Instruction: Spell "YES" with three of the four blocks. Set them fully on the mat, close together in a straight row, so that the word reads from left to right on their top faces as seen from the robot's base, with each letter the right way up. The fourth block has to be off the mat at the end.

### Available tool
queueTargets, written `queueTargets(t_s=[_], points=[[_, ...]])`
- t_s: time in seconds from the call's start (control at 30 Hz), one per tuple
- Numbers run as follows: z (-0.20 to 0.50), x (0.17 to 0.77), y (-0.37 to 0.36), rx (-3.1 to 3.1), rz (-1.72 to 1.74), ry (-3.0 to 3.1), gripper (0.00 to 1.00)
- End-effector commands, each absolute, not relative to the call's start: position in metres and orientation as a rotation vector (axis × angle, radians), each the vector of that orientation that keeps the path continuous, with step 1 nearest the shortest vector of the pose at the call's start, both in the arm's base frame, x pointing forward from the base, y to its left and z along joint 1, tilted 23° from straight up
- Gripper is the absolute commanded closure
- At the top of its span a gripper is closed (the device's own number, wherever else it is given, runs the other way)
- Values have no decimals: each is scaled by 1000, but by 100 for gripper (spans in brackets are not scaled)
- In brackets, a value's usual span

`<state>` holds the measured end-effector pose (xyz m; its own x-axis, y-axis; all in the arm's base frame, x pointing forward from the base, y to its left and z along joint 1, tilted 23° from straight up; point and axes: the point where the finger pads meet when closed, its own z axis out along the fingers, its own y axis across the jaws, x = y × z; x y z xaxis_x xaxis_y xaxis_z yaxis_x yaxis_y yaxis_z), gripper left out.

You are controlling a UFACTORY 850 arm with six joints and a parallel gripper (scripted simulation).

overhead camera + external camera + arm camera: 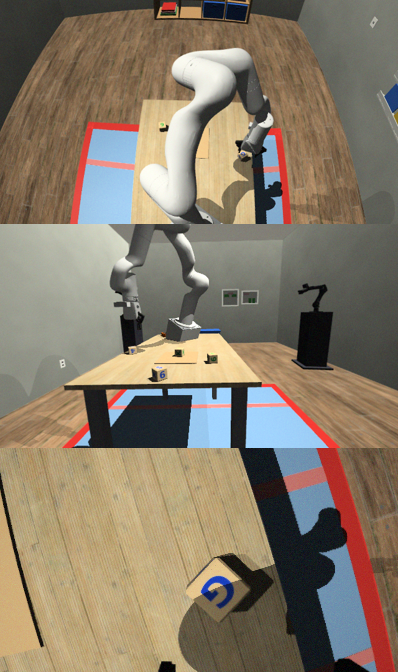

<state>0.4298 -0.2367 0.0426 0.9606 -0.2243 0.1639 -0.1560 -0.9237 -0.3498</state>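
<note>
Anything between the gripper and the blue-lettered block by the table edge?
Nothing visible. The gripper is open, holds nothing and hangs above the block, which sits alone on the table with only shadow across it. The mat lies off to one side, the table's edge close on the other.

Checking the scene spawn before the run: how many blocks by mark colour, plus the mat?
Blocks with blue marks: 2 (nearest block, farther block)
Blocks with green marks: 2 (block on the mat, block beside the mat)
Mat: 1
Total: 5
</note>
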Motion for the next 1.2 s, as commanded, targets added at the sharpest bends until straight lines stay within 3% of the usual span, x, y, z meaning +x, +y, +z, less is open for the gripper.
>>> queueTargets(t_s=[0.0,1.17], points=[[34,402,-248,-2771,-313,278,0],[33,398,-249,-2771,-314,278,0]])
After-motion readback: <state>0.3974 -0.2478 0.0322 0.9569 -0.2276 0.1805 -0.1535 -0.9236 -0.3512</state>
